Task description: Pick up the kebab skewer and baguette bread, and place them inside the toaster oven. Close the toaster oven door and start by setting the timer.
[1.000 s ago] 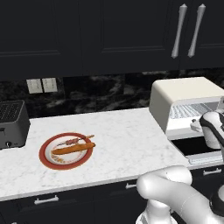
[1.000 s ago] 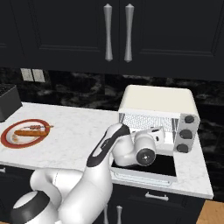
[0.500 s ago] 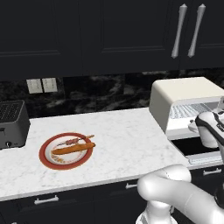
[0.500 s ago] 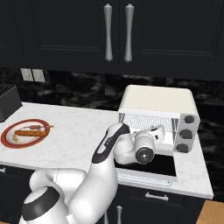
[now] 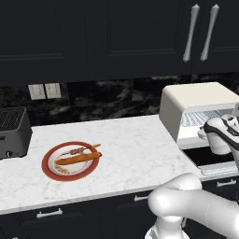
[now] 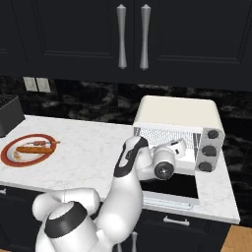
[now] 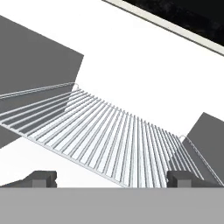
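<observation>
A: Where did the food lie?
B: Far left, on a red-rimmed plate [image 5: 49, 169]: kebab skewer [image 5: 84, 150] just beside baguette bread [image 5: 77, 158].

A: And the claw?
B: Well apart, at the right: the gripper [image 7: 111, 178], jaws wide and empty, faced the wire rack [image 7: 109, 140] of the toaster oven [image 6: 177, 115], its toaster oven door [image 6: 172, 189] lowered.

The arm hid part of the toaster oven's [image 6: 177, 120] open mouth. The picture's right edge cut off the toaster oven door [image 5: 212, 158]. The kebab skewer's [image 5: 84, 150] chunks were too small to tell apart.
</observation>
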